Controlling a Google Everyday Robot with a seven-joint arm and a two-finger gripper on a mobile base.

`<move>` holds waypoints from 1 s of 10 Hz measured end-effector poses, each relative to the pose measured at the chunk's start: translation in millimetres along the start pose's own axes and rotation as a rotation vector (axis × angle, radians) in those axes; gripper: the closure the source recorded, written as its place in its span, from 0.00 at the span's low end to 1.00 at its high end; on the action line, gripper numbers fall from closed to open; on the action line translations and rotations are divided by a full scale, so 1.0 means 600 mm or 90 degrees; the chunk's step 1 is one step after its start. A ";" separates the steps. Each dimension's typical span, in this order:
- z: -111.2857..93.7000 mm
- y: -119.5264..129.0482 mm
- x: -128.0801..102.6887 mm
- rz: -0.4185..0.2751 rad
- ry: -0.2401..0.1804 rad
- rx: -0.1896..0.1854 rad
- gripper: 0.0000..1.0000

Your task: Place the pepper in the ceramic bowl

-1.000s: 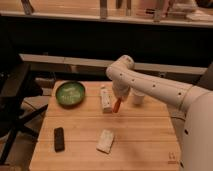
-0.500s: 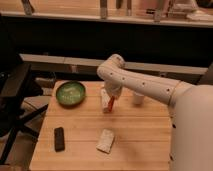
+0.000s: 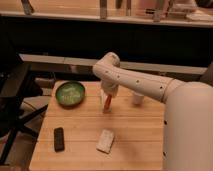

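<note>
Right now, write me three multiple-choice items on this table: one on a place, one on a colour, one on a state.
1. Where does the ceramic bowl sit?
A. far left of the table
B. near right corner
C. on the floor

2. What colour is the pepper?
A. blue
B. orange-red
C. white

3. What is the state of the gripper?
A. open above the black bar
B. resting inside the bowl
C. shut on the pepper, right of the bowl

Key:
1 A, the bowl lies at the table's far left part.
2 B, the pepper hanging under the arm looks orange-red.
3 C, the jaws hold the pepper above the wood, apart from the bowl.
</note>
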 end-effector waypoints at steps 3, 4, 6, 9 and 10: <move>-0.003 -0.052 -0.007 -0.018 0.006 0.005 1.00; -0.003 -0.062 -0.008 -0.021 0.007 0.006 1.00; -0.002 -0.074 -0.007 -0.028 0.009 0.008 1.00; -0.005 -0.133 -0.023 -0.050 0.017 0.018 1.00; -0.005 -0.144 -0.024 -0.051 0.020 0.020 1.00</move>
